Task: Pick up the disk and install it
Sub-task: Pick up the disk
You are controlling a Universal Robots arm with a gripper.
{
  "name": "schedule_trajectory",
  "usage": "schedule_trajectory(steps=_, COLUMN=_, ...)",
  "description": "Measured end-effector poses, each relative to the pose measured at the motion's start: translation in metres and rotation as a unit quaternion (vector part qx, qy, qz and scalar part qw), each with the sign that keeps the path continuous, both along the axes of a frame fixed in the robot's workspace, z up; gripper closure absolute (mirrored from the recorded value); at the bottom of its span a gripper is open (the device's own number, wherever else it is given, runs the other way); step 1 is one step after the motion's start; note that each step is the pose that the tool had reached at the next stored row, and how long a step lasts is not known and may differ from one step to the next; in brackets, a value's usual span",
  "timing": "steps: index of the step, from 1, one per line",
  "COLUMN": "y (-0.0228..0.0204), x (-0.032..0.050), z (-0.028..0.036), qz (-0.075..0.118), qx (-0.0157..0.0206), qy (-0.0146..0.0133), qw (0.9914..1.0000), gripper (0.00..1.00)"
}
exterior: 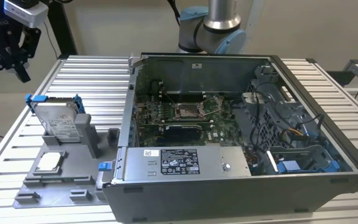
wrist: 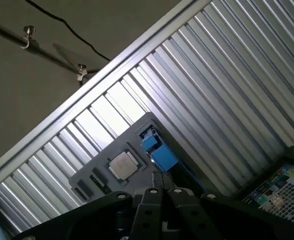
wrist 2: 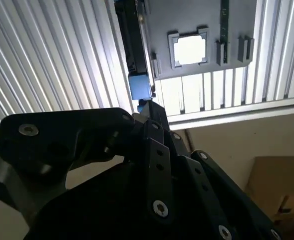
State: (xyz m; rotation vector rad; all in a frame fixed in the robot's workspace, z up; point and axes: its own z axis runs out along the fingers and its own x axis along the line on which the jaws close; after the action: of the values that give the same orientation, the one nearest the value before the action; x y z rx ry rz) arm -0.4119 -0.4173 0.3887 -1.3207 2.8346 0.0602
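My desk [exterior: 86, 74] carries the open computer case [exterior: 229, 193]. Just beside the case, on the exterior view's left, a grey holder [exterior: 87, 130] props the disk [exterior: 58, 117] on edge, label showing. The gripper [exterior: 8, 58] hangs farther from the case than the disk, high over the desk's corner. In the first wrist view its fingers [wrist: 154, 182] look drawn together on nothing. I judge the disk dense, rigid and shock-sensitive, so I'd grip its blue-framed long edges, not the label face.

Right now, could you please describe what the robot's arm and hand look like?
The arm is a silvery metal tube with rounded light-blue joint caps. The hand is black, built of flat linked plates studded with silver screws; in the exterior view a white box sits above it.
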Motion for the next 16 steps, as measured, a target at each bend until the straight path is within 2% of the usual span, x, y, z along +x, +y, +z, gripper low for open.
schedule_trajectory(steps=2, y=0.0, x=0.0, z=0.0, qz=0.018, qx=-0.0001, qy=-0.0016, qw=0.99984, gripper=1.0)
schedule_trajectory(steps=4, y=0.0, x=0.0, z=0.0, qz=0.036, qx=-0.0002, qy=-0.0033, qw=0.99934, gripper=1.0)
schedule_trajectory(steps=8, y=0.0, x=0.0, z=0.0, qz=0.072, qx=-0.0004, qy=-0.0065, qw=0.99736, gripper=1.0)
schedule_trajectory(steps=12, y=0.0, x=0.0, z=-0.0002, qz=0.109, qx=-0.0004, qy=-0.0089, qw=0.99403, gripper=1.0)
schedule_trajectory(steps=15, y=0.0001, x=-0.0002, z=-0.0002, qz=0.136, qx=-0.0002, qy=-0.0091, qw=0.99072, gripper=1.0)
schedule_trajectory(steps=16, y=0.0001, x=-0.0002, z=-0.0003, qz=0.145, qx=-0.0001, qy=-0.0091, qw=0.98937, gripper=1.0)
